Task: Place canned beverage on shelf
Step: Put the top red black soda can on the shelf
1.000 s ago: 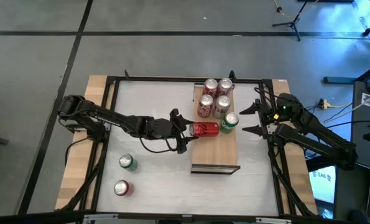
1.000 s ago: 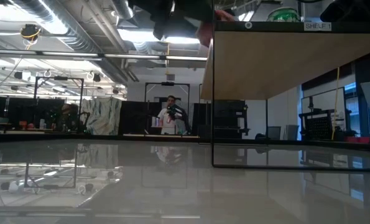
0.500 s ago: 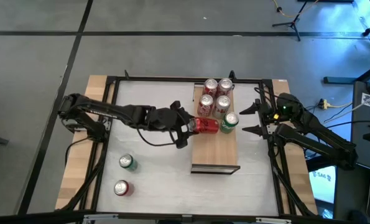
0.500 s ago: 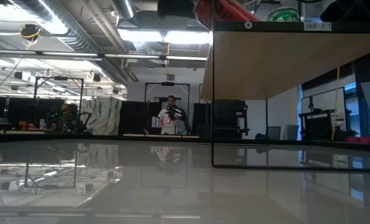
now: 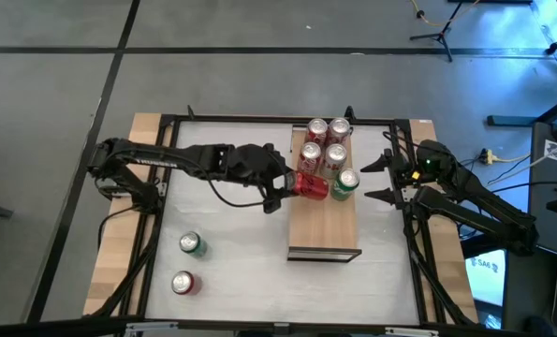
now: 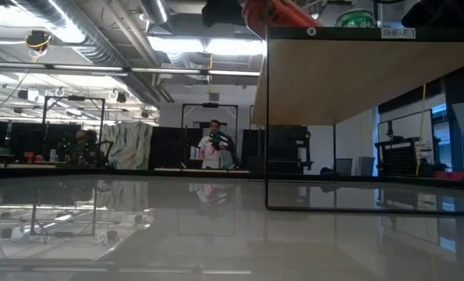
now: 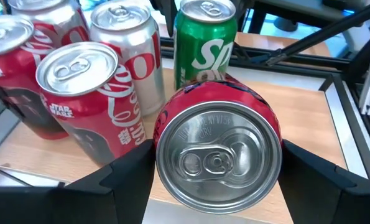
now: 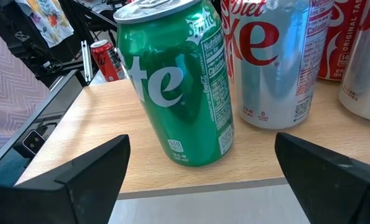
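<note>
Swung farther over shelf (image 5: pixel 323 225): left gripper (image 5: pixel 280 190) pinching tilted red can (image 5: pixel 310 185) (right gripper (image 5: pixel 383 178) spread, idle), release likely near.

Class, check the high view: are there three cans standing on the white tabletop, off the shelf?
No, only two stand there: a green can and a red can.
</note>
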Tool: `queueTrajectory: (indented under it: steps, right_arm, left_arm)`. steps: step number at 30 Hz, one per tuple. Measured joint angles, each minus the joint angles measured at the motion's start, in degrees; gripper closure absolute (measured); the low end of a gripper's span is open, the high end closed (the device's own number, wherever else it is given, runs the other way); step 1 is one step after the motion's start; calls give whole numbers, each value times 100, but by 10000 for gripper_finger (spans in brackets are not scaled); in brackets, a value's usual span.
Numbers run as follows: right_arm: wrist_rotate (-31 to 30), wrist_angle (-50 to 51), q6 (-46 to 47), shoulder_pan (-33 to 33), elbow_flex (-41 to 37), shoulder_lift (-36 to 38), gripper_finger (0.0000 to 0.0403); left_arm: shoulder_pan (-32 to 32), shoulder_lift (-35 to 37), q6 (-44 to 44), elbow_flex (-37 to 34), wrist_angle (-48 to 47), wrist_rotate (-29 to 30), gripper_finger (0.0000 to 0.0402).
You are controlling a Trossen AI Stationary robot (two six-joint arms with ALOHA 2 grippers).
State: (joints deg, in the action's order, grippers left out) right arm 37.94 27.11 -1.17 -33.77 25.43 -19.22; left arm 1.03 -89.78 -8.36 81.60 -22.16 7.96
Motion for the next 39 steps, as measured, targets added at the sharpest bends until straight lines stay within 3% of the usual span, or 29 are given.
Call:
queueTrajectory:
  steps: [5, 39]
  right_arm:
    - [-1, 0, 0, -1, 0, 0, 6]
    - [-1, 0, 0, 1, 0, 0, 6]
  left_arm:
    - [-203, 0, 106, 0, -48, -337, 127]
    - [-199, 42, 292, 4, -407, -598, 127]
